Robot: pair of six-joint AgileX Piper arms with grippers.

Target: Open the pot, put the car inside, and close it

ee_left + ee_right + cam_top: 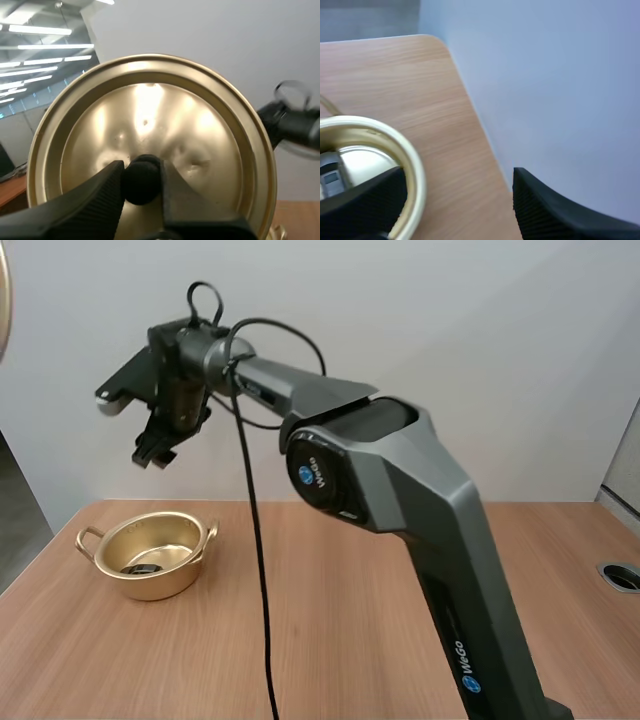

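Wood bench (380,630); pot (160,586) at 9 o'clock, uncovered, car (143,566) inside. Your right hand (155,452) hangs wide open, empty, above it. Your left hand (141,186) pinches the lid (150,110) by its knob (142,177). Risk: lid swings on that small grip and lands cocked on the pot.

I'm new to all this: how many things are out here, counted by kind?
pot: 1
lid: 1
car, lying inside the pot: 1
Grippers: 2, the left gripper shut on the lid, the right gripper open above the pot
Total: 5
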